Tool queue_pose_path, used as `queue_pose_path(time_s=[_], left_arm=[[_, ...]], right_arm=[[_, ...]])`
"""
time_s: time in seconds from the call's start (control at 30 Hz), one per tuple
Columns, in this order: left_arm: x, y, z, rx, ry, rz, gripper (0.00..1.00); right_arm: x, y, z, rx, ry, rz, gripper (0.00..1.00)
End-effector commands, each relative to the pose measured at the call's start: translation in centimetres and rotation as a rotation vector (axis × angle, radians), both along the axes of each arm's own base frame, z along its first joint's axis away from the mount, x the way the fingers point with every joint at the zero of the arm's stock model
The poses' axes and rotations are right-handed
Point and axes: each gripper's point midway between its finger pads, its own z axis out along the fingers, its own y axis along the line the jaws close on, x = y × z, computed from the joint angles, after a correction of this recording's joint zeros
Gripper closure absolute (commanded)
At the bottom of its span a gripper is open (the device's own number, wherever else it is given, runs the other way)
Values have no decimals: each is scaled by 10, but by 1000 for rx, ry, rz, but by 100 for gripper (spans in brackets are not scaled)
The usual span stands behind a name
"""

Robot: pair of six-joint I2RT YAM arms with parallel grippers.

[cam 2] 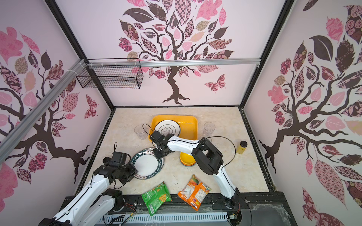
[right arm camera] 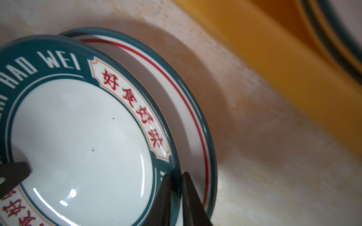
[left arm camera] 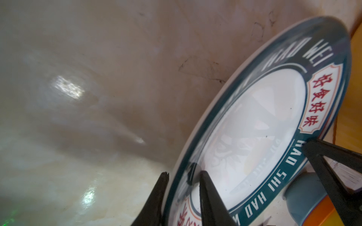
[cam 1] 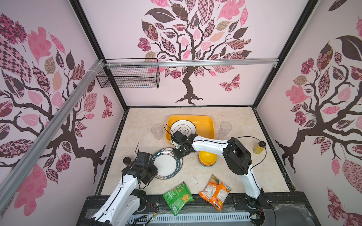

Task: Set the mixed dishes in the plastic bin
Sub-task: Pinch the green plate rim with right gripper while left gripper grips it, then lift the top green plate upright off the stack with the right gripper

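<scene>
A white plate [cam 1: 167, 163] with a dark teal rim and red characters lies tilted on a second plate [right arm camera: 195, 109] that has a red line round its rim. My right gripper [right arm camera: 176, 176] is shut on the upper plate's far-right rim and holds that edge up off the lower plate. My left gripper [left arm camera: 184, 176] straddles the opposite rim, one finger under it and one on its face. The yellow-orange plastic bin [cam 1: 207, 121] stands behind with another plate [cam 1: 183, 128] leaning inside. Stacked yellow and orange bowls [cam 1: 207, 158] sit to the right. Clear cups [cam 1: 156, 131] [cam 1: 225, 128] flank the bin.
A yellow bottle with a black cap [cam 1: 259, 147] stands at the right edge. A green snack bag [cam 1: 177, 197] and an orange one [cam 1: 215, 191] lie at the front. A small dark jar [cam 1: 127, 160] sits by the left arm. A black wire basket [cam 1: 129, 76] hangs on the back wall.
</scene>
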Motion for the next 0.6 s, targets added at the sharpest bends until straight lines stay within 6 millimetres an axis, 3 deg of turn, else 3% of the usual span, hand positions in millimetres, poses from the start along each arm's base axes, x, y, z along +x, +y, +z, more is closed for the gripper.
queue_pose_path(time_s=[0.0, 0.33, 0.57], left_arm=[[2, -1, 4, -9, -18, 2, 75], [1, 1, 15, -11, -43, 15, 89], [2, 3, 22, -4, -70, 27, 100]], right_arm=[[-14, 5, -19, -17, 63, 47, 85], [-15, 4, -19, -15, 66, 44, 85], [-12, 4, -5, 4, 34, 32, 80]])
